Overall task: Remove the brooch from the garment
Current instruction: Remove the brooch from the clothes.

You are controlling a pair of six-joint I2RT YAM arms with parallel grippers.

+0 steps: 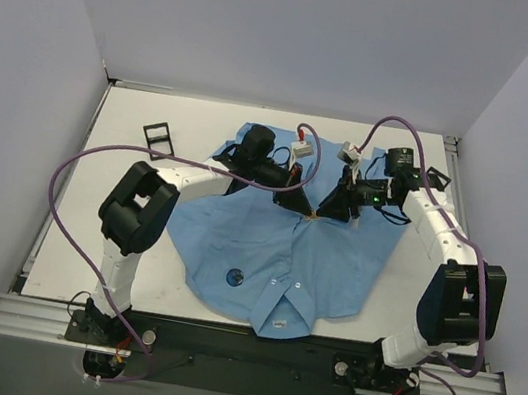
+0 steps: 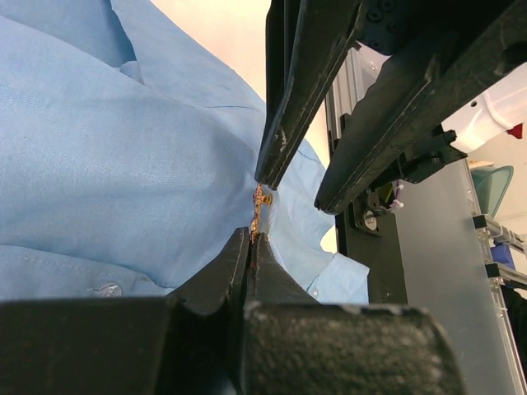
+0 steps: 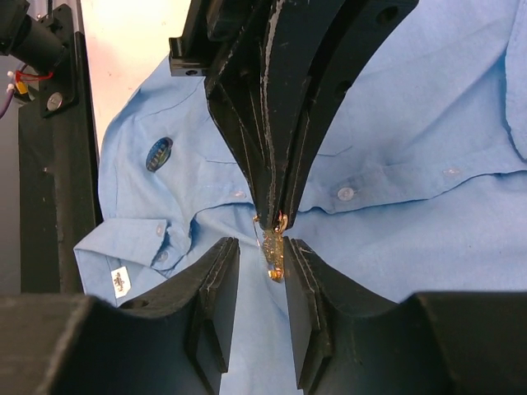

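Observation:
The garment (image 1: 275, 250), a light blue button-up shirt, lies spread on the table. Both grippers meet at its middle over a small gold glittery brooch (image 3: 275, 251) with a wire pin. My left gripper (image 3: 276, 216) is shut on the brooch's upper end; the left wrist view shows its tips (image 2: 250, 239) pressed together under the gold piece (image 2: 260, 202). The right gripper (image 3: 262, 243) is open. Its fingers (image 3: 221, 276) straddle the brooch, which lies close to the right finger with a gap on the left. From above, the brooch (image 1: 312, 217) is a speck between the two.
A round dark-blue disc (image 1: 236, 276) sits on the shirt's near left part, apart from both grippers, and shows again (image 3: 159, 154) in the right wrist view. A white neck label (image 3: 120, 281) marks the collar. Black rectangular frames (image 1: 156, 134) (image 1: 438, 178) stand at the far left and right.

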